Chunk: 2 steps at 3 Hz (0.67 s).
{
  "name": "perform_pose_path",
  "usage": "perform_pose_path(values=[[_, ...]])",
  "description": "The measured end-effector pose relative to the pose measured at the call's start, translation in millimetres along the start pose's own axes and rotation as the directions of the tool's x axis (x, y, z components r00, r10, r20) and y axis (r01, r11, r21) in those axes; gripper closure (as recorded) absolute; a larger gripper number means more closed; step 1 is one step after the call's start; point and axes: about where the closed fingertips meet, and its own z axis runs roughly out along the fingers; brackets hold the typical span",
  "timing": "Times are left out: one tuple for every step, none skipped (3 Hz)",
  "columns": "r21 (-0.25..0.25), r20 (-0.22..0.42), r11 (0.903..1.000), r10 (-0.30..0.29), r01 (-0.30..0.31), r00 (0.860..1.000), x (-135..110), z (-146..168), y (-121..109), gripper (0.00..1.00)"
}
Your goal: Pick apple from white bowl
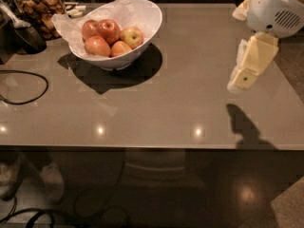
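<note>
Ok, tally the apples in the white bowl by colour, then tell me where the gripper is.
Red apples: 3
Pale yellow-green apple: 1
Yellow-orange blushed apple: 1
Total: 5, all in the white bowl.
The gripper hangs above the right side of the table, well apart from the bowl.
</note>
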Motion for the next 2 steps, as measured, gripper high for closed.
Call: perform_pose_path(values=[[-0.034,0.065,0.9989,-0.031,0.033,0.997,-28.9,9.6,-18.0,0.0],[-0.024,0.069,0.9991,-0.033,0.034,0.997,-30.9,7.7,-19.8,0.0]])
